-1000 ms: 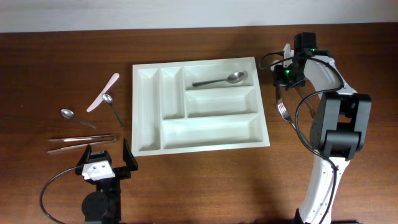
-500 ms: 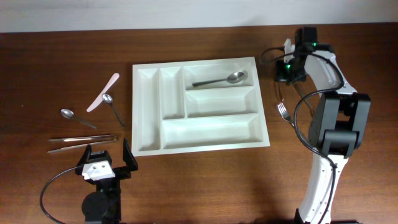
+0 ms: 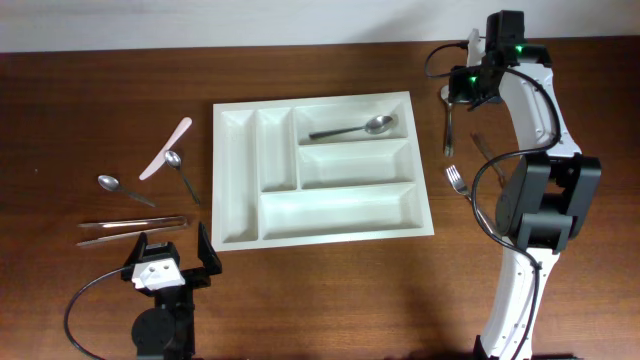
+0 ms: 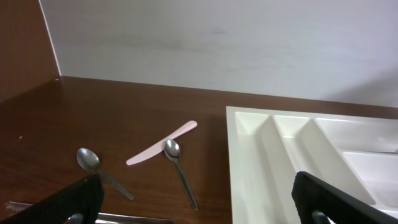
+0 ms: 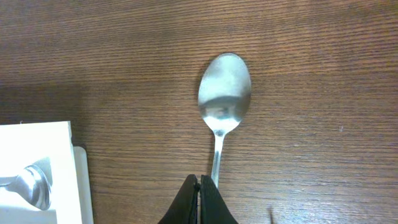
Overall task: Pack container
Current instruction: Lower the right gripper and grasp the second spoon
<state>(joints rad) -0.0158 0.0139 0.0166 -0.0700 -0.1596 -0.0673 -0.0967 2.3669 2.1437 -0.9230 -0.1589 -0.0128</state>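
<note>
Container: centre of overhead frame, flat on wooden table. One spoon lies in upper wide compartment.

Right gripper: upper right of frame, right of container, apart from it. Fingers pressed together. Second spoon lies on table, its handle running in at fingertips. Pinch on handle: none.

Fork: on table, near second spoon, lower in frame.

Left gripper: lower left of frame, jaws spread wide, holding nothing.

Pink knife: left of container, well apart from both grippers.
</note>
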